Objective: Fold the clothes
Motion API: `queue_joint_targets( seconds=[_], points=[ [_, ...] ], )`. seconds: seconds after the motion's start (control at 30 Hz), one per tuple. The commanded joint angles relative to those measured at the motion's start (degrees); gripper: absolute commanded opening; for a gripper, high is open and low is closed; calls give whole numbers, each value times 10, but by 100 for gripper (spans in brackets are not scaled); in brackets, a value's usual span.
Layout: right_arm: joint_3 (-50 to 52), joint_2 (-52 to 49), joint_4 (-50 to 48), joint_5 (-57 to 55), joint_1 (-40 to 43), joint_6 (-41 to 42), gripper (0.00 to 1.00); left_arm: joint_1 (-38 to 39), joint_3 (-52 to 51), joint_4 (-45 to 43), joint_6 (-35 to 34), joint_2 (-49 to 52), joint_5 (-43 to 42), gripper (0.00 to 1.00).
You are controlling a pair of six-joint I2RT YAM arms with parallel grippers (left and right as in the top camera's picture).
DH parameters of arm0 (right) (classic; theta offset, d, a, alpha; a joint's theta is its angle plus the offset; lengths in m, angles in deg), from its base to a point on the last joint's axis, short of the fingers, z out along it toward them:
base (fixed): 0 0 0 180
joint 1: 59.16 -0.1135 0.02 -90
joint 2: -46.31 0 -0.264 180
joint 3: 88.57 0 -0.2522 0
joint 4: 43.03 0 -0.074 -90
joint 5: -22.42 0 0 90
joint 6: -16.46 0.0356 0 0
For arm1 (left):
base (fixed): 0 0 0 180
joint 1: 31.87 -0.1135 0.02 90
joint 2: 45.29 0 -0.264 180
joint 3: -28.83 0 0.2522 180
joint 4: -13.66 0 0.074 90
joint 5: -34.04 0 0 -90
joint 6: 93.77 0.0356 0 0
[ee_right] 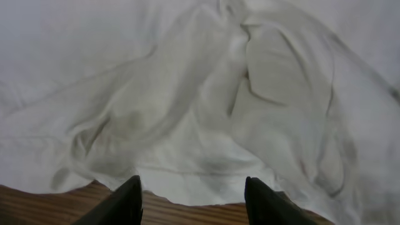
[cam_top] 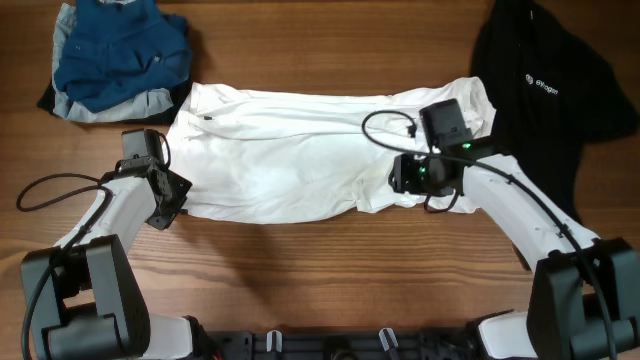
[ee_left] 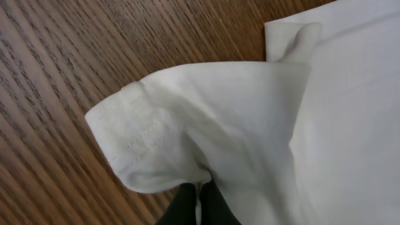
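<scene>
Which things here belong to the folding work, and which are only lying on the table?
In work: white T-shirt, its sleeve pinched by the shut left tool; open right tool over its edge.
Lying aside, untouched: black shirt; blue garments.

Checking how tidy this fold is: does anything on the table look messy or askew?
Yes. The white T-shirt is bunched and creased at its right end, below the open right gripper, not flat. The blue garments lie in a loose heap at the far left.
</scene>
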Motion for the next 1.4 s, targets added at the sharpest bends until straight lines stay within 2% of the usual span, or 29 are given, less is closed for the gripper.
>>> queue_joint_targets(
  seconds=[0.0,0.07,0.57,0.73,0.93,1.07,1.13,1.23,1.27,1.3,1.33,1.37],
  points=[
    [19,7,-13,-48,-9,-8,53,-5,-24,-5,-3,37,12,4],
    [23,-3,-14,-80,-9,-6,53,-5,-24,-7,-3,37,12,4],
    [25,-61,-40,-83,-9,-10,52,-5,-24,-10,-3,37,12,4],
    [23,-59,-40,-83,-9,-10,40,-5,-24,-10,-3,37,12,4],
    [22,-26,-24,-84,-9,-9,38,-5,-24,-10,-3,37,12,4],
    [22,-5,-10,-84,-9,-9,24,-5,-24,-10,-3,37,12,4],
    [22,2,-8,-83,-9,-9,22,-5,-24,-10,-3,37,12,4],
    [22,6,-8,-83,-9,-7,13,-5,-24,-10,-3,37,12,4],
    [23,6,-8,-84,-9,-7,13,-5,-24,-10,-3,38,12,4],
    [23,6,-7,-89,-9,-7,18,-5,-24,-10,-3,37,12,4],
    [23,6,-8,-93,-9,-7,30,-5,-24,-10,-3,37,12,4],
    [23,6,-8,-96,-9,-7,34,-5,-24,-11,-3,37,12,4]
  ],
)
